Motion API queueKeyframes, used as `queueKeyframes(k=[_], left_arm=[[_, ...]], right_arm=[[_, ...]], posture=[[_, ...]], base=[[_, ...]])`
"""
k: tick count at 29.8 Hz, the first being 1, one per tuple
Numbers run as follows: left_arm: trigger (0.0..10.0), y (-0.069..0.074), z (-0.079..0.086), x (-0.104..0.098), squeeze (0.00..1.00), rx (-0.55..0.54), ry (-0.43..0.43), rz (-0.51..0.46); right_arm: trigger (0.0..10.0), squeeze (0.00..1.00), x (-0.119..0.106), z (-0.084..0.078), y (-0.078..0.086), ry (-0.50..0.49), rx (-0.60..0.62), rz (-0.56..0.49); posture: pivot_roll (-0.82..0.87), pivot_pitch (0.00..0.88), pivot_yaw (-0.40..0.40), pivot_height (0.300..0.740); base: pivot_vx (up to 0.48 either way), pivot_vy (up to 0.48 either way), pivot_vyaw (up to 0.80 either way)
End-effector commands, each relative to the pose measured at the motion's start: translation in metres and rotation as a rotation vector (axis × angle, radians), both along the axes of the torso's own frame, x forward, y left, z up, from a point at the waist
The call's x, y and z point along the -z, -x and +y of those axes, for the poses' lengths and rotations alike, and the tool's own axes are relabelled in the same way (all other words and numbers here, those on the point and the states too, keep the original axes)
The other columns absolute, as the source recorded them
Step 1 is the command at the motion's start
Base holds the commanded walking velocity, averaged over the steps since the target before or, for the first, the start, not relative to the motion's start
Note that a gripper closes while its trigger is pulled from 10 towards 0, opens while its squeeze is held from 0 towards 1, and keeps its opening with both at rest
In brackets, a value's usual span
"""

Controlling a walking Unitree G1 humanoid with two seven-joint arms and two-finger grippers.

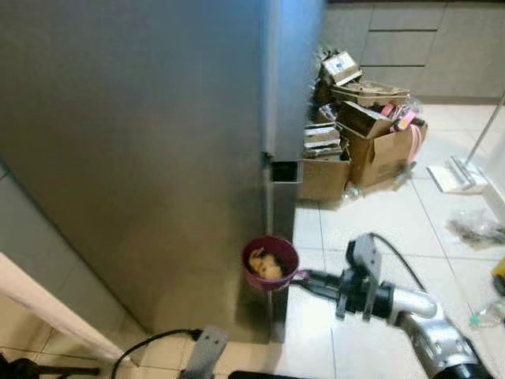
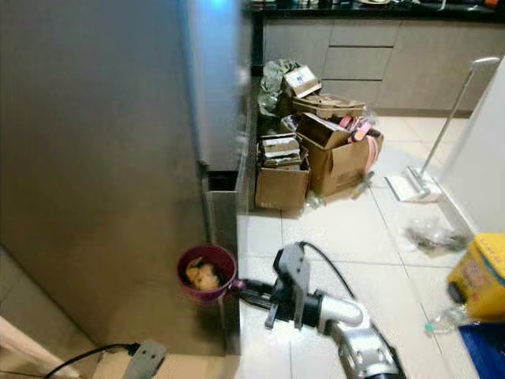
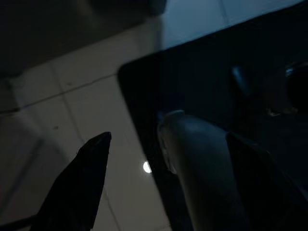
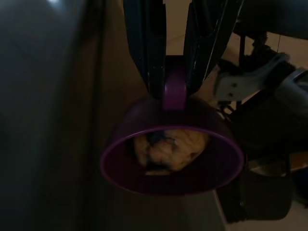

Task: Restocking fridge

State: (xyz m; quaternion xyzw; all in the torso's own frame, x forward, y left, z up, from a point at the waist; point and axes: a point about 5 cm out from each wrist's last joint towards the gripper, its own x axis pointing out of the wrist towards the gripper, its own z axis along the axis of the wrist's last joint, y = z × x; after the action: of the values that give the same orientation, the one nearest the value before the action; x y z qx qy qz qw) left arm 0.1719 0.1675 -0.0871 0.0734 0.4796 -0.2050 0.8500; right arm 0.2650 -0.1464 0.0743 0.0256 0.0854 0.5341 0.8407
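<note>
R gripper (image 1: 301, 277) was clamped on handle of purple cup (image 1: 270, 263), food inside, held level w/ mouth up so nothing spilled, right at fridge (image 1: 142, 158) door edge. Door looked shut. L gripper (image 3: 159, 159) idle, fingers apart.

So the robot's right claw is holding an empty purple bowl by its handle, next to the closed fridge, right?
Not quite: the purple bowl isn't empty. The right wrist view shows yellowish food inside. The rest holds: the right claw grips its handle beside the closed fridge.
</note>
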Motion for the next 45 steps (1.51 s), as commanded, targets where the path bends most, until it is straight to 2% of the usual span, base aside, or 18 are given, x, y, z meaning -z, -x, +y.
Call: queueKeyframes(k=[1,8,12,17,20,23,28,30,31,36,37,39,45], left_arm=[[10.0,0.001,0.003,0.000,0.00,-0.005,-0.006,0.007],[10.0,0.003,-0.003,0.002,0.00,-0.012,0.007,0.007],[10.0,0.002,-0.005,0.001,0.00,-0.016,0.008,0.003],[10.0,0.009,0.011,0.003,0.00,-0.033,-0.020,0.014],[10.0,0.020,0.024,0.006,0.00,-0.050,-0.046,0.034],[10.0,0.026,0.024,0.009,0.00,-0.055,-0.058,0.046],[10.0,0.025,0.009,0.011,0.00,-0.044,-0.059,0.051],[10.0,0.015,-0.009,0.009,0.00,-0.036,-0.047,0.041],[10.0,0.015,-0.009,0.009,0.00,-0.036,-0.047,0.041],[10.0,0.000,-0.037,0.004,0.00,-0.023,-0.023,0.018],[10.0,0.000,-0.037,0.004,0.00,-0.023,-0.023,0.018],[10.0,-0.004,-0.047,0.003,0.00,-0.018,-0.014,0.011],[10.0,-0.006,-0.058,0.001,0.00,-0.012,-0.005,0.009]], right_arm=[[10.0,0.00,-0.006,0.003,0.000,-0.058,-0.024,0.013],[10.0,0.00,-0.008,0.003,0.003,-0.067,-0.074,0.036],[10.0,0.00,-0.009,0.004,0.005,-0.065,-0.090,0.039],[10.0,0.00,-0.010,0.004,0.005,-0.052,-0.106,0.041],[10.0,0.00,-0.012,0.002,0.006,-0.047,-0.118,0.048],[10.0,0.00,-0.013,0.002,0.007,-0.046,-0.123,0.051],[10.0,0.00,-0.013,0.001,0.008,-0.040,-0.128,0.053],[10.0,0.00,-0.012,0.001,0.009,-0.037,-0.131,0.055],[10.0,0.00,-0.012,0.001,0.009,-0.037,-0.131,0.055],[10.0,0.00,-0.012,0.001,0.009,-0.029,-0.132,0.061],[10.0,0.00,-0.012,0.001,0.009,-0.029,-0.132,0.061],[10.0,0.00,-0.011,0.001,0.010,-0.027,-0.133,0.064],[10.0,0.00,-0.011,0.000,0.010,-0.023,-0.133,0.067]], posture=[[-0.01,0.000,0.026,0.740],[-0.01,0.000,0.021,0.740],[-0.01,0.000,0.021,0.740],[-0.01,0.000,0.021,0.740],[-0.01,0.000,0.021,0.740],[-0.01,0.000,0.022,0.740],[-0.01,0.000,0.024,0.740],[-0.01,0.000,0.025,0.740],[-0.01,0.000,0.025,0.740],[-0.01,0.000,0.024,0.740],[-0.01,0.000,0.024,0.740],[-0.01,0.000,0.022,0.740],[-0.02,0.000,0.019,0.740]], base=[[0.000,-0.461,0.73],[0.000,-0.416,0.77],[0.000,0.000,0.77],[0.000,0.000,0.77],[0.000,0.000,0.77],[0.000,0.000,0.77],[0.000,0.000,0.77],[0.000,0.000,0.77],[0.000,0.000,0.77],[0.000,0.000,0.77],[0.000,0.000,0.77],[0.000,0.000,0.77],[0.000,0.000,0.77]])
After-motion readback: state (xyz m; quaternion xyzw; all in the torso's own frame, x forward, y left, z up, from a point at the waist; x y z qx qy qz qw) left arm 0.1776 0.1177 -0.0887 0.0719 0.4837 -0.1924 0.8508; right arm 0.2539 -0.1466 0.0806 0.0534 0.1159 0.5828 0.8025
